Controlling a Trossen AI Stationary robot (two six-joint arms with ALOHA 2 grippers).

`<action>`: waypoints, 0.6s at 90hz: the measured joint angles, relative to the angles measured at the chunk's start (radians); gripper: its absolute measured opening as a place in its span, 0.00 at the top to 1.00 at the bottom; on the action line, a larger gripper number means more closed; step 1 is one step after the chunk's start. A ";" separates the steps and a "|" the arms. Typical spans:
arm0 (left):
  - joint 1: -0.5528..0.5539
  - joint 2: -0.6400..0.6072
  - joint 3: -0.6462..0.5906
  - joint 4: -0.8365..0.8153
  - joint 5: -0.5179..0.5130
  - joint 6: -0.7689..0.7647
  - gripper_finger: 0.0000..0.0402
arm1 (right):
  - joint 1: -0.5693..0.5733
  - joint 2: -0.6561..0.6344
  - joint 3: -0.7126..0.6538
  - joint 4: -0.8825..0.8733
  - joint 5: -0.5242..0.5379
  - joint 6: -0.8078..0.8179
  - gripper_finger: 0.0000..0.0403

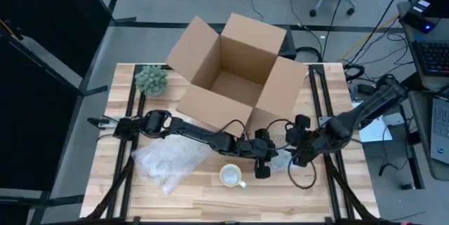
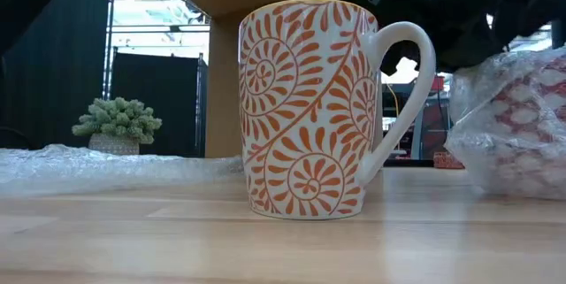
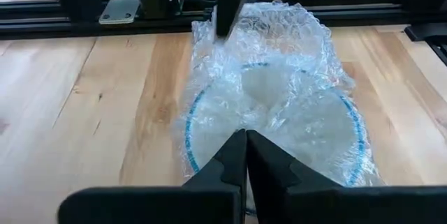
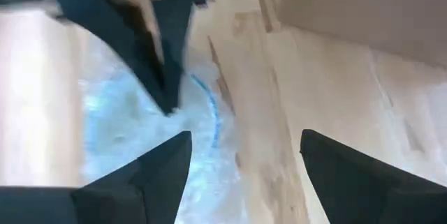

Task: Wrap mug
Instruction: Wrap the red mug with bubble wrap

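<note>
A white mug with orange swirls (image 1: 231, 176) (image 2: 305, 107) stands upright on its base on the wooden table, handle toward the right; no gripper touches it. To its right lies a bundle in bubble wrap (image 1: 282, 160) (image 3: 272, 105) with a blue ring showing through. My left gripper (image 1: 270, 160) (image 3: 246, 140) is shut, with its tips on the bundle's top. My right gripper (image 1: 295, 156) (image 4: 244, 147) stands open at the bundle's right side; I cannot tell whether it touches the bundle. My left gripper has its shut fingertips (image 4: 167, 102) on the bubble wrap on top of the bundle (image 3: 246, 123), slanting down from the table's left. Whether a layer of wrap is caught between them cannot be told. The bundle lies on the table.
An open cardboard box (image 1: 235, 78) stands behind the arms at the table's far middle. A small potted plant (image 1: 151, 79) sits at the far left. A loose sheet of bubble wrap (image 1: 168, 162) lies spread at the near left. Bare wood lies along the near edge.
</note>
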State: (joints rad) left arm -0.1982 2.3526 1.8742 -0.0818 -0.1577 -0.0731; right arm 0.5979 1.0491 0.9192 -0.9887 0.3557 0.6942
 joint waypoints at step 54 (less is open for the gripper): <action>0.002 0.000 -0.001 -0.001 -0.003 0.000 1.00 | 0.174 0.014 -0.160 0.272 -0.145 -0.040 0.36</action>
State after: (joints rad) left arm -0.1967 2.3524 1.8732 -0.0827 -0.1612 -0.0731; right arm 0.7719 1.0628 0.7591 -0.7168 0.2107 0.6542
